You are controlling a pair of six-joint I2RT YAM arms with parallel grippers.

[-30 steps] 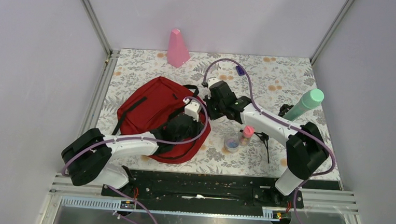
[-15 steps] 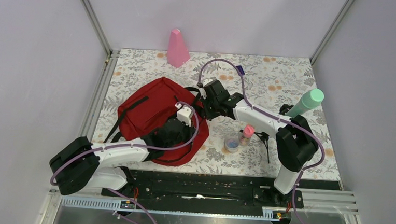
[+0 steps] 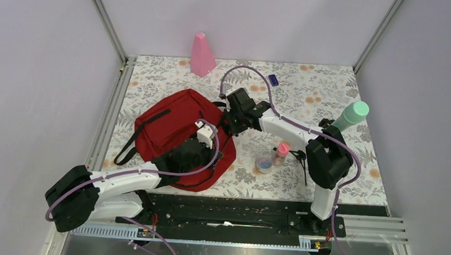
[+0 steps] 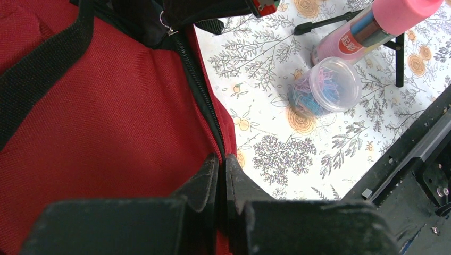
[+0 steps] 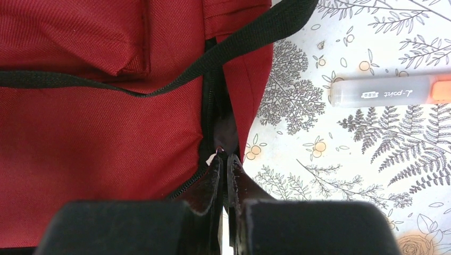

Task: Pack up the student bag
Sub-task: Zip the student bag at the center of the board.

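Floral surface [image 3: 308,91], grey walls [image 3: 247,16]; student bag [image 3: 176,124] lies left-centre, likely soft, floppy, light. My left end effector [image 4: 222,159] clamps fabric beside zipper [image 4: 205,101]; my right end effector [image 5: 224,159] closed on zipper, seemingly its slider. Grip seams, not loose cloth.

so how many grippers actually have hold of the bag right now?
2. The left gripper is shut on the right edge of the student bag, at the zipper, nearer the bases. The right gripper is shut on the zipper farther back.
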